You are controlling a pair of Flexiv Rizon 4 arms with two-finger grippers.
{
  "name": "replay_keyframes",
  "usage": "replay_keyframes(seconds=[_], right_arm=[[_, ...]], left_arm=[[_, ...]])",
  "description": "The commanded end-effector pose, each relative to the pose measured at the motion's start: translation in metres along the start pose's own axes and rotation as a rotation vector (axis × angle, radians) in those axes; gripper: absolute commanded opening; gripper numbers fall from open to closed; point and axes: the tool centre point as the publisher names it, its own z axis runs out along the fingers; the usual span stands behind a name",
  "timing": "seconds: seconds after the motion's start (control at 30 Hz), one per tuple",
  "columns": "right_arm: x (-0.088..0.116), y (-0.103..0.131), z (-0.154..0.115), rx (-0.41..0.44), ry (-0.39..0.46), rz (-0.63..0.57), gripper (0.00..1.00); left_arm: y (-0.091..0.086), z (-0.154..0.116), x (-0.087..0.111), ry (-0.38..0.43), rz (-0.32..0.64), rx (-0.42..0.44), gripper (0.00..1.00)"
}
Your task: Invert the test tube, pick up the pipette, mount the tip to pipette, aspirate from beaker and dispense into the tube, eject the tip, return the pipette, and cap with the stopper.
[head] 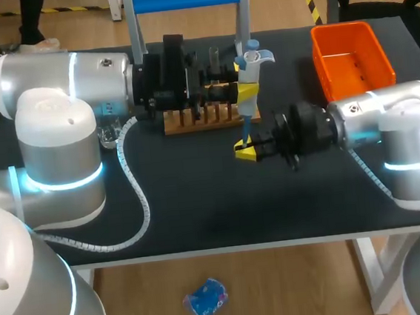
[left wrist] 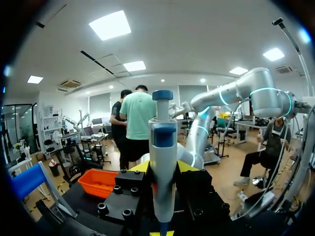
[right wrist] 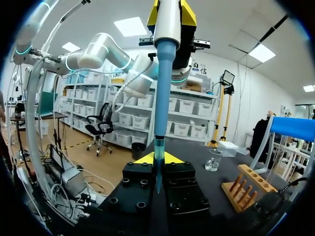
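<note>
Pipette (head: 250,68): upright over the table (head: 199,203), just in front of the rack's (head: 199,119) right end. The left gripper (head: 247,91) is clenched on its body, a yellow finger on each side. The pipette's nozzle (right wrist: 159,147) points straight down into a tip held by the right gripper.

Tube: upright in the rack, apart from both grippers.

Beaker (right wrist: 213,160): standing on the table beside the rack, apart from both grippers.

Bin (head: 349,58): orange, at the far right of the table, well clear of the pipette.
</note>
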Motion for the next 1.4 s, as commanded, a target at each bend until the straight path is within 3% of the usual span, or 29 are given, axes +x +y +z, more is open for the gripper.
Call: replay_keyframes(seconds=[0.03,0.47,0.87,0.9,0.93,1.4], right_arm=[[0.006,0.012,-0.001,-0.002,-0.058,0.001,0.0],[0.002,0.01,-0.005,-0.007,-0.168,0.014,0.0],[0.0,0.009,-0.005,-0.017,-0.192,0.032,0.0],[0.0,0.009,-0.005,-0.012,-0.173,0.035,0.07],[0.001,0.008,-0.006,-0.002,-0.154,0.031,1.0],[0.017,-0.008,-0.044,0.105,-0.048,0.127,1.0]], left_arm=[[0.009,0.0,0.0,-0.001,-0.001,-0.001,0.0],[0.009,0.0,0.0,-0.001,-0.001,-0.001,0.0],[0.009,0.0,0.0,-0.001,-0.001,-0.001,0.0],[0.009,0.0,0.0,-0.001,-0.001,-0.001,0.0],[0.009,0.0,0.0,-0.001,-0.001,-0.001,0.0],[0.009,0.0,0.0,-0.001,-0.001,-0.001,0.0]])
